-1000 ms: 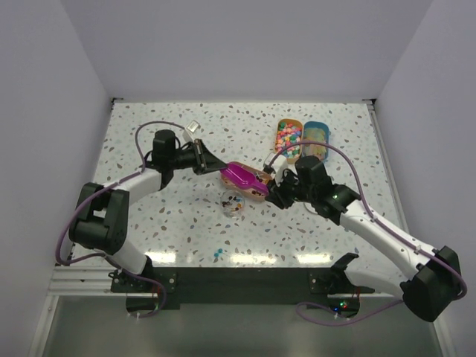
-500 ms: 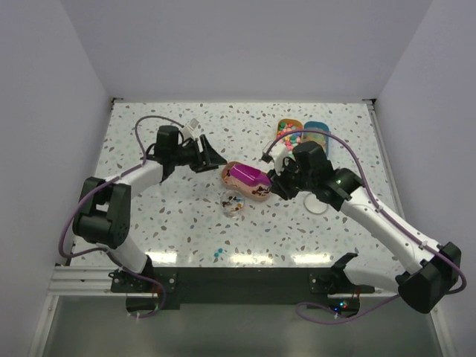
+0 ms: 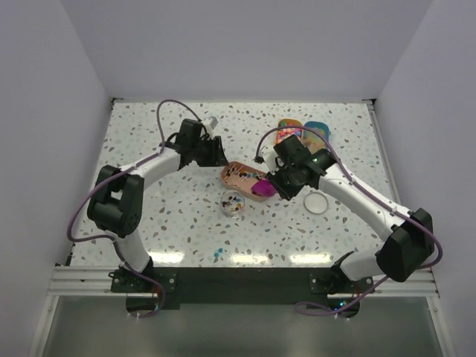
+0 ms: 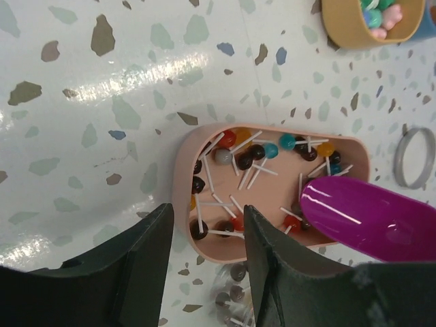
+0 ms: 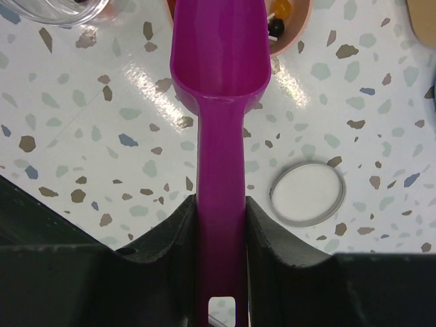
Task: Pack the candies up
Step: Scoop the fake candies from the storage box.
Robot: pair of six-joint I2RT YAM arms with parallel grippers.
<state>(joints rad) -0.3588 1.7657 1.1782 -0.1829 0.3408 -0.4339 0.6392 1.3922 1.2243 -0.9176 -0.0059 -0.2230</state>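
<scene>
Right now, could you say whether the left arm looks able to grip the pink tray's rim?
Probably yes: the left gripper is open at the free end of the pink tray, while the right gripper holds the purple scoop over the other end.

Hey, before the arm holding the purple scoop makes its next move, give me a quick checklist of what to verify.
1. Right gripper grip on purple scoop: ok, clamped on handle.
2. Scoop bowl over pink tray: ok.
3. Candies in tray: ok, plenty.
4. Jar open, lid aside: ok.
5. Left gripper holding tray: not ok, jaws open.
6. Scoop loaded: no, empty.
</scene>
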